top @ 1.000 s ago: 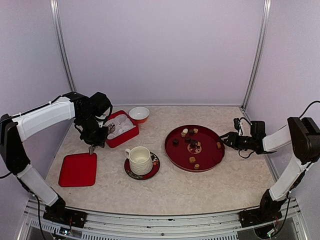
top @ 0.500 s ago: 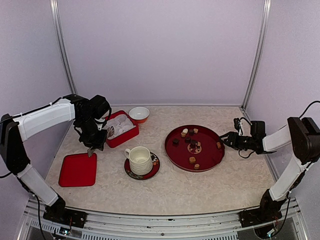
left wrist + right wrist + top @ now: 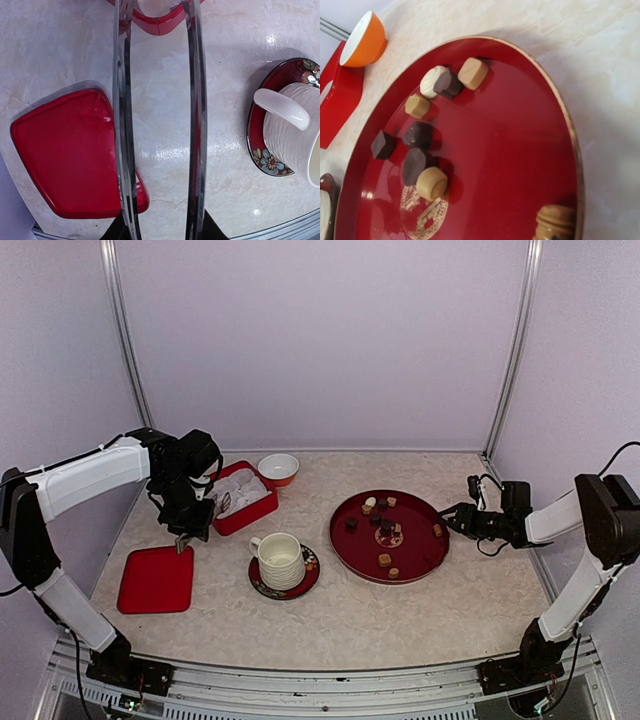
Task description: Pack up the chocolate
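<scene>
Chocolate (image 3: 431, 183), about a dozen bite-sized pieces in dark brown, tan and white, some round and some cube-shaped, lies scattered on the round red tray (image 3: 415, 550) at the right of the worktop (image 3: 420, 620). Most pieces cluster near the tray's middle and far side, and one sits by its right rim. None has moved in the last second. Only the left arm has shifted, edging its tongs (image 3: 195, 125) a shade toward the red lid (image 3: 156, 580) beside the paper-lined red box (image 3: 255, 515). The left gripper (image 3: 188, 520) pinches the tongs at their near end. The two blades stand apart with nothing between them, over the lid's edge and the bare worktop beside the cup (image 3: 295, 135). The right gripper (image 3: 455, 520) hovers just beside the tray's right rim, as before; it is partly spread. Packing appears yet to begin: no piece shows in the box, and the tongs are well apart from the tray.
</scene>
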